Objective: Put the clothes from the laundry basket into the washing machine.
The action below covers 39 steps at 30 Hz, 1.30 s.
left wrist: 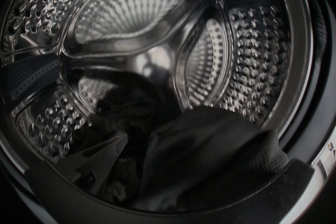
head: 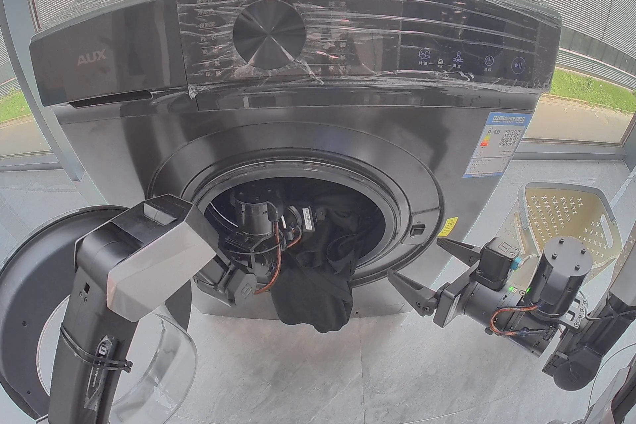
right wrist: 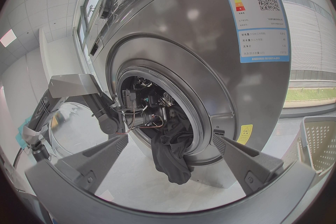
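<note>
Halfway out, dark clothes (head: 311, 303) hang from the open washing machine (head: 331, 134).

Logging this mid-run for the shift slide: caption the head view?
Left arm inside the washing machine drum, dark garment hanging over its rim; right pincer open outside, near the laundry basket.

Washing machine (head: 371, 134) opening: left arm (head: 255, 213) fills the left part, black garment (head: 311, 299) hangs over the lower rim. Drum (left wrist: 133, 7) stands free above and behind the garment. Floor (head: 298, 372) lies open between door (head: 26, 273) and laundry basket (head: 570, 213).
</note>
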Motion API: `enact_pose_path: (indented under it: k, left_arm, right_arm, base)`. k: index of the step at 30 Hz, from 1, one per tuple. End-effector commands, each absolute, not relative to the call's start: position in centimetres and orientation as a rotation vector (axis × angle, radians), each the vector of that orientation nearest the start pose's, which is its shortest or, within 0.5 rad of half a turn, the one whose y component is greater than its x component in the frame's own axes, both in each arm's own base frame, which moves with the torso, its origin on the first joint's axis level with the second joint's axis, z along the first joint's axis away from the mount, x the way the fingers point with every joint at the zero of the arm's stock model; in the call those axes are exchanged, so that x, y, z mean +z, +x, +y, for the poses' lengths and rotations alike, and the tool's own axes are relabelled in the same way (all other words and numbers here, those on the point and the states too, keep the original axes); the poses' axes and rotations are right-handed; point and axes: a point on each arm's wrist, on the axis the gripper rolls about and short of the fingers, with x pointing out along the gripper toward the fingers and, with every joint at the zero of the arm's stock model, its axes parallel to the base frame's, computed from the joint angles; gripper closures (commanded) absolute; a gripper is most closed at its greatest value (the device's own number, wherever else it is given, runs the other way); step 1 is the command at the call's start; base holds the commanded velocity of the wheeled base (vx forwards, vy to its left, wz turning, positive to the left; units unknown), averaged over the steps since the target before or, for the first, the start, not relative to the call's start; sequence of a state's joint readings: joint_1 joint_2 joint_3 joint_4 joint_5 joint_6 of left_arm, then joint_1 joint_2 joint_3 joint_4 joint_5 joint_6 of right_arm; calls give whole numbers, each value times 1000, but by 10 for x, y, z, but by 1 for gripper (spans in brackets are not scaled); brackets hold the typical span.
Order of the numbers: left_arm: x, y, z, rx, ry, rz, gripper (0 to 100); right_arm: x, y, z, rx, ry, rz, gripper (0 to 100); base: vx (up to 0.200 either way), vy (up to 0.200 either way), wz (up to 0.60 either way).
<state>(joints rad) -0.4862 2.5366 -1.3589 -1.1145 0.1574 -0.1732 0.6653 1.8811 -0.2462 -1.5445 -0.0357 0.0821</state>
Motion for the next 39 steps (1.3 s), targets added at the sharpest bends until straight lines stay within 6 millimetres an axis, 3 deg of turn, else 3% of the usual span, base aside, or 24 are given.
enact_pose_path:
  k: [1, 6, 15, 21, 31, 32, 34, 39]
  left_arm:
    - [53, 389, -224, -389, -101, 211, 0]
    - [52, 366, -230, -478, -78, 289, 0]
    - [31, 350, -238, -557, -55, 368, 0]
    - [11, 357, -238, -548, -43, 392, 0]
    - [-2, 367, -243, -547, -42, 375, 0]
    - [-3, 367, -243, -548, -45, 371, 100]
    - [-8, 368, -243, -544, -42, 375, 100]
    - [2, 373, -245, -540, -56, 331, 100]
  right_arm:
    - [98, 203, 159, 626, 49, 111, 0]
    - [97, 202, 158, 626, 48, 114, 0]
    - [97, 202, 159, 630, 47, 116, 0]
    - [98, 200, 162, 641, 48, 111, 0]
    - [98, 200, 162, 643, 49, 109, 0]
    - [98, 200, 162, 645, 49, 109, 0]
    - [98, 200, 162, 645, 48, 108, 0]
    - [99, 200, 162, 643, 48, 107, 0]
  base:
    - [0, 0, 0]
    - [0, 0, 0]
    - [0, 0, 0]
    - [0, 0, 0]
    - [0, 0, 0]
    - [0, 0, 0]
    - [0, 0, 0]
    - [0, 0, 0]
